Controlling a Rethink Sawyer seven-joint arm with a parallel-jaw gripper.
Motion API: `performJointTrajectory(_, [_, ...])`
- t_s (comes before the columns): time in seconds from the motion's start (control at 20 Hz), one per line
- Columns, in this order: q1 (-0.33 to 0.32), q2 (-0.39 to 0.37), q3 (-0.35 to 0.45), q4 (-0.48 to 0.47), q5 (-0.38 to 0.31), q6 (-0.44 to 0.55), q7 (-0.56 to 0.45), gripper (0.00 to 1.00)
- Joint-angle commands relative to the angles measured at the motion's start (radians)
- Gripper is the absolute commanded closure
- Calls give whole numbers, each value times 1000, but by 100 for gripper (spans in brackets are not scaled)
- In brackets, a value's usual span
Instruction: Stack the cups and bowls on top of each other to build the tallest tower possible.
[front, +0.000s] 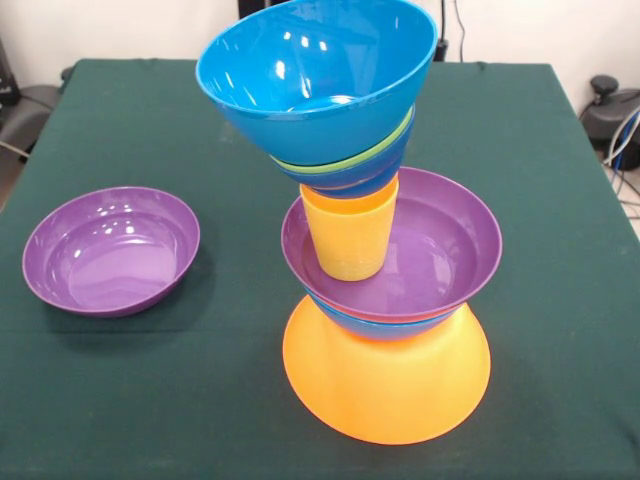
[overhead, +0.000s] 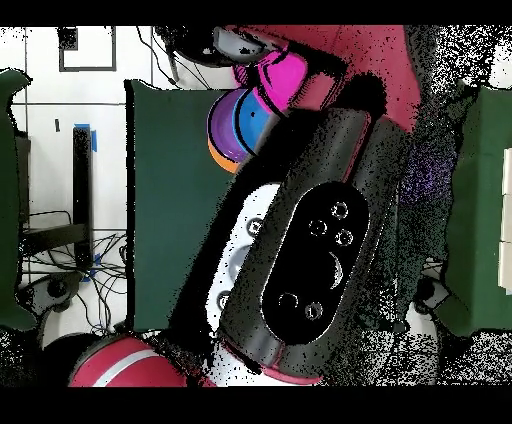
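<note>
The claw's state cannot be told from either view; the tower (front: 385, 300) stands leaning; a purple bowl (front: 110, 250) sits apart.

The tower (front: 385, 300) stands at the table's (front: 120, 400) middle, a lone bowl (front: 110, 250) well to its left.

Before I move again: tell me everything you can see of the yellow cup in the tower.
The yellow cup is a small, smooth tumbler of glossy, opaque-looking plastic, tapering toward its bottom. It stands mouth up and roughly upright inside the purple bowl, its base on that bowl's floor. A tilted cluster of bowls sits on its rim, topped by the big blue bowl, hiding the mouth. The gripper shows only in the overhead view.
</note>
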Motion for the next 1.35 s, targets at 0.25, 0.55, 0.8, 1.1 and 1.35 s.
performJointTrajectory(0.25, [19,-57,232,170,-148,-106,-215,100])
performJointTrajectory(0.55, [21,-74,266,188,-192,-131,-194,100])
performJointTrajectory(0.8, [13,-73,289,173,-221,-117,-186,100])
performJointTrajectory(1.1, [6,-75,322,168,-246,-125,-173,100])
performJointTrajectory(1.35, [5,-84,345,179,-264,-141,-161,100])
